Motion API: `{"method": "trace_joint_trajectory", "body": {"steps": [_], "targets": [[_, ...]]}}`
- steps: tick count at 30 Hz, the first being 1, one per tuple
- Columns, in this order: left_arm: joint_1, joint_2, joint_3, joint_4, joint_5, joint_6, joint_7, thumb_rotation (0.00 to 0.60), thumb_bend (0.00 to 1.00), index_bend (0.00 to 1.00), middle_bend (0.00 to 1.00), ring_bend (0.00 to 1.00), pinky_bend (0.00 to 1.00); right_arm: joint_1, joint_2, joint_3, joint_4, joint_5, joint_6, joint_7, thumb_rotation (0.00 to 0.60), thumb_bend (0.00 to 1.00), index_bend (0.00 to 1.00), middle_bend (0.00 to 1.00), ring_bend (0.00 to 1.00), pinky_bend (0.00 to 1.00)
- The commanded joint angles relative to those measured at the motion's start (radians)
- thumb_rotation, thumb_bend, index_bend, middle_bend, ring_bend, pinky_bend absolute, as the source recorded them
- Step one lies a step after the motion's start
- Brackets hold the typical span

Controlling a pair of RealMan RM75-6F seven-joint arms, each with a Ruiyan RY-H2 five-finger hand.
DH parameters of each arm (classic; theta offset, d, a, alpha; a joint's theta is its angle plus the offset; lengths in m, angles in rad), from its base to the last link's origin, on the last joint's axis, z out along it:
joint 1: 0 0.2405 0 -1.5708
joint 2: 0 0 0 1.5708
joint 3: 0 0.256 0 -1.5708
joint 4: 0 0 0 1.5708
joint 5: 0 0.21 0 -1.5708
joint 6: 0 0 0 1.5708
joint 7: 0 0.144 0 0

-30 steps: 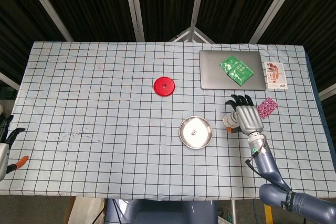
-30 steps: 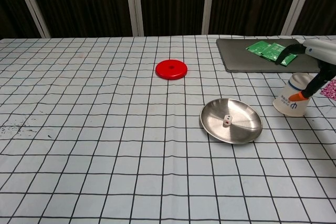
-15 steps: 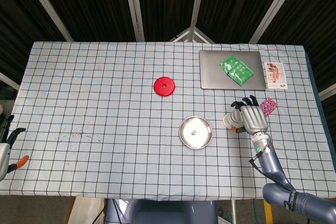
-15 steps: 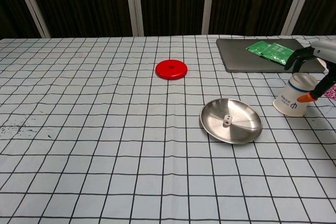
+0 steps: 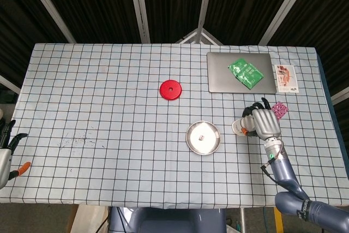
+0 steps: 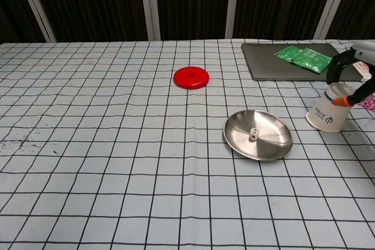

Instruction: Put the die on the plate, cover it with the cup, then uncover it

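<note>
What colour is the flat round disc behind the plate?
Red. The disc shows best in the chest view.

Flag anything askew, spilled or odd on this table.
The paper cup stands mouth down and slightly tilted right of the plate, the right hand around its top. A dark speckled smudge marks the cloth at the left. The die sits squarely in the plate.

The right hand [image 5: 263, 123] has a silver-grey metal back, black fingers and an orange-tipped thumb. Behind it sit a pale wrist cuff and a smooth grey-blue forearm with a thin black cable. The left hand [image 5: 6, 154] is pale grey with dark fingers and an orange tip.
</note>
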Motion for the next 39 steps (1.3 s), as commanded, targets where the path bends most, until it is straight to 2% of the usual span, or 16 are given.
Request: {"method": "trace_joint_trajectory", "body": {"steps": [1,11,21,26,29,32,39], "targets": [[-0.001,0.000,0.001,0.000,0.000,-0.002,0.001,0.600,0.23,0.26,0.00,0.00,0.13,-0.003,-0.004,-0.007,0.014,-0.012,0.000,0.012,0.600,0.31,0.62,0.47,0.25,0.00],[-0.001,0.000,0.002,-0.005,-0.003,-0.006,0.008,0.600,0.23,0.26,0.00,0.00,0.13,-0.010,-0.001,-0.019,0.028,-0.034,-0.002,0.034,0.600,0.32,0.62,0.47,0.25,0.00],[-0.002,0.000,0.003,-0.006,-0.005,-0.007,0.010,0.600,0.23,0.26,0.00,0.00,0.13,-0.009,0.020,-0.022,0.009,-0.046,-0.016,0.047,0.600,0.32,0.41,0.40,0.24,0.00],[-0.002,0.002,0.003,-0.007,-0.006,-0.008,0.009,0.600,0.23,0.26,0.00,0.00,0.13,-0.004,0.030,-0.020,-0.008,-0.031,-0.031,0.031,0.600,0.32,0.36,0.39,0.23,0.00],[-0.002,0.002,0.002,-0.007,-0.007,-0.007,0.007,0.600,0.23,0.26,0.00,0.00,0.13,-0.003,0.034,-0.020,-0.015,-0.024,-0.037,0.024,0.600,0.28,0.32,0.38,0.23,0.00],[-0.002,0.003,0.002,-0.007,-0.007,-0.007,0.006,0.600,0.23,0.26,0.00,0.00,0.13,-0.002,0.037,-0.020,-0.024,-0.016,-0.043,0.021,0.600,0.24,0.32,0.36,0.22,0.00],[-0.002,0.004,0.002,-0.006,-0.007,-0.007,0.003,0.600,0.23,0.26,0.00,0.00,0.13,0.003,0.046,-0.026,-0.037,-0.004,-0.060,0.002,0.600,0.23,0.32,0.35,0.21,0.00]]}}
